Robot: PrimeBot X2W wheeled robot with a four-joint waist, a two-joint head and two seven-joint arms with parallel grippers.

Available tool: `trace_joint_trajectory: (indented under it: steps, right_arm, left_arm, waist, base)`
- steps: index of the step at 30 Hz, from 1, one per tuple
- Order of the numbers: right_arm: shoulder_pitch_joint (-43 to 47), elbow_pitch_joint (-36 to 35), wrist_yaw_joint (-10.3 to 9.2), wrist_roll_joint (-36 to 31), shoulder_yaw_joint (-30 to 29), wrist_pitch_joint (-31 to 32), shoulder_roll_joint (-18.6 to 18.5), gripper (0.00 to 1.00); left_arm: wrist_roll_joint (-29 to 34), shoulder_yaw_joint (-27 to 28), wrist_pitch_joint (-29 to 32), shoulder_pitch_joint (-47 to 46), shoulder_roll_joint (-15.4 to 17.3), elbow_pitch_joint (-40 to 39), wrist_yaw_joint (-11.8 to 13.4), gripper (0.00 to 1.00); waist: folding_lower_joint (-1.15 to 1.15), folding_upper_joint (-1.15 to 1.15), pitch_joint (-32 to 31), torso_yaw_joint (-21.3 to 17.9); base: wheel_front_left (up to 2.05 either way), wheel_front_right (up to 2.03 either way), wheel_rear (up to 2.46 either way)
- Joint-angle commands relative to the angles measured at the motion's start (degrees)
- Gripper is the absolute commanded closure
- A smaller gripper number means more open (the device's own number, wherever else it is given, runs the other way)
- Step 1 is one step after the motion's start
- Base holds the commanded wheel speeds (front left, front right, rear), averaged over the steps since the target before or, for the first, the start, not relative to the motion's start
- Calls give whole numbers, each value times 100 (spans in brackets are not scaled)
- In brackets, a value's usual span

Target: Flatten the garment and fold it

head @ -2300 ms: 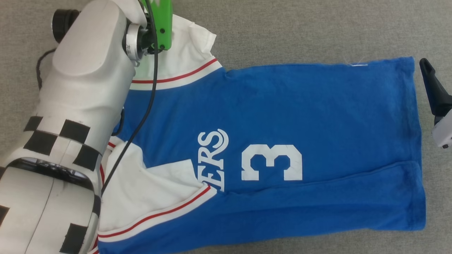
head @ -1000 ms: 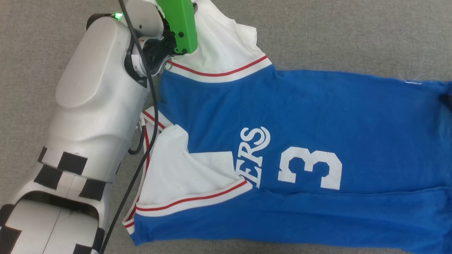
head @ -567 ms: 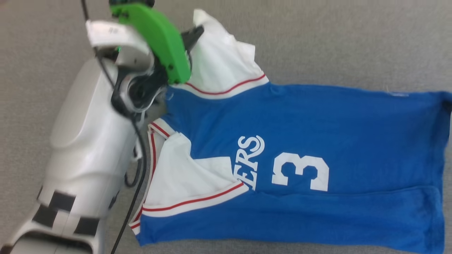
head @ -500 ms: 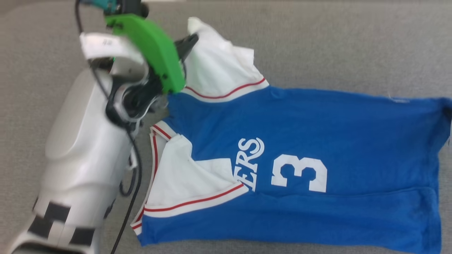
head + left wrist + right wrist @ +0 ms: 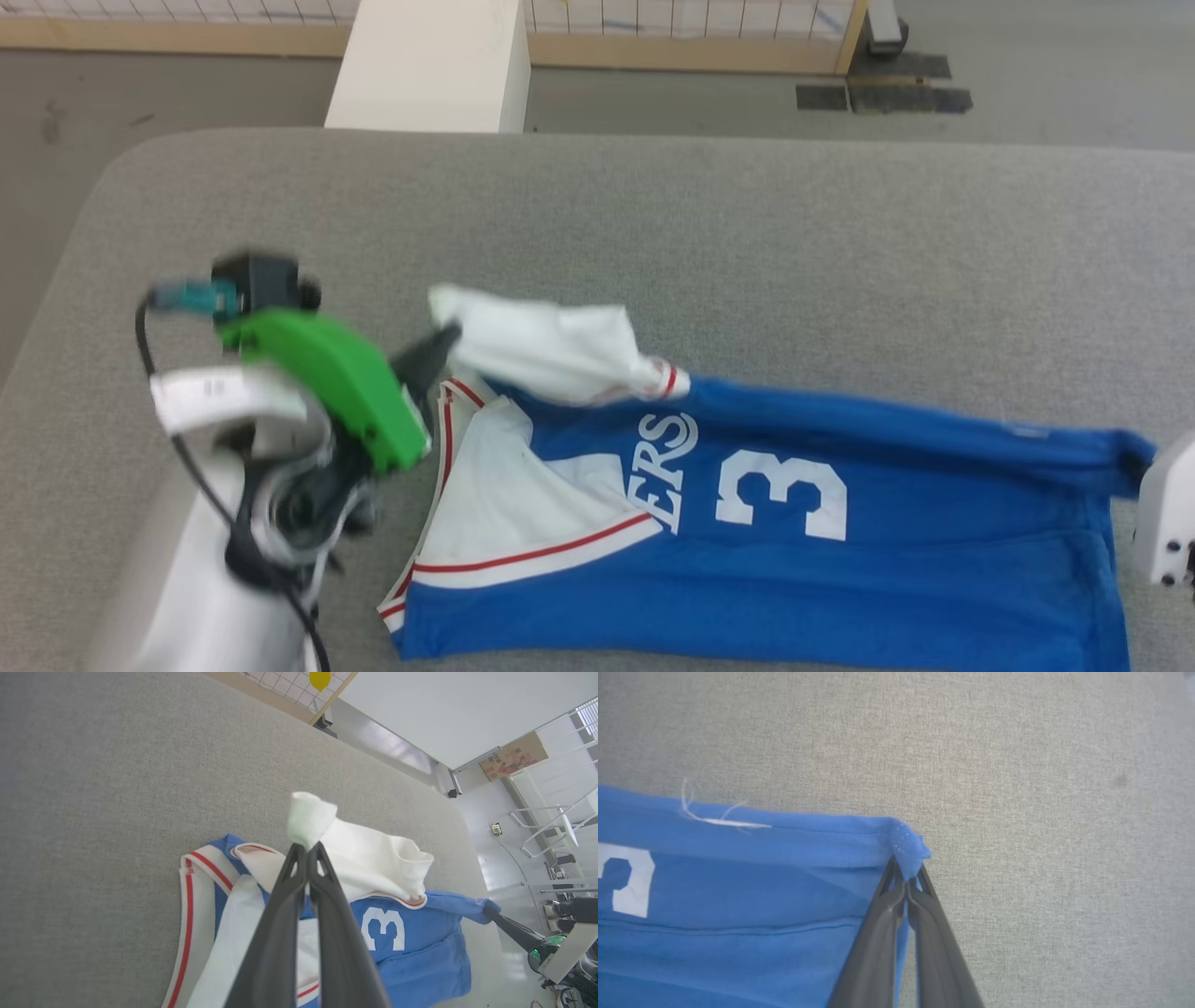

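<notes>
On the grey pad (image 5: 747, 233): I have the garment (image 5: 934, 523) lying lengthwise across my view, collar end to my left, hem end to my right, "3" and "ERS" face up.
Near edge: already doubled over along the side closest to me, with a crease running below the "3".
Left gripper (image 5: 307, 851): I see its fingers pinched tight on the tip of the far white sleeve (image 5: 551, 350), which is lifted off the pad and bunched.
Right gripper (image 5: 906, 877): clenched on the far hem corner (image 5: 910, 851); the blue cloth puckers where the tips bite.
Far edge: raised at both ends between my two grips, sagging a little in the middle as far as I can tell.
Near sleeve (image 5: 504, 504): lies flat on the chest, red-striped trim showing.
Step in hand: I judge this to be the second lengthwise fold, with both far corners held and ready to carry toward me.
Next move: I'd bring both grippers toward the near edge together, at the same height and pace, so the far edge lands straight over the number.
Needs care: keeping the cloth taut between the grips; the bunched sleeve may drop in a wad rather than flat.
Risk: pulling unevenly could drag the whole garment across the pad and undo the near fold.
</notes>
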Motion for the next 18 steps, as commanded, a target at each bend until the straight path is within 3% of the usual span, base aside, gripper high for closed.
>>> trace_joint_trajectory:
  steps: [1, 11, 18]
  right_arm:
    - [130, 42, -9, -17, -15, -63, 44, 100]
    - [640, 284, -9, -31, -64, -260, 176, 100]
    - [804, 569, -9, -88, 81, -310, 358, 100]
  left_arm:
    - [-51, 61, -53, 297, 37, -87, 74, 100]
    - [-317, 218, -295, 2044, -84, -271, 436, 100]
    - [-248, 68, -327, 2063, -209, 434, 505, 100]
  waist:
    - [1, 0, -132, 29]
    - [1, 0, -89, 47]
    - [1, 0, -53, 25]
  base:
    - [0, 0, 0]
    - [0, 0, 0]
    - [0, 0, 0]
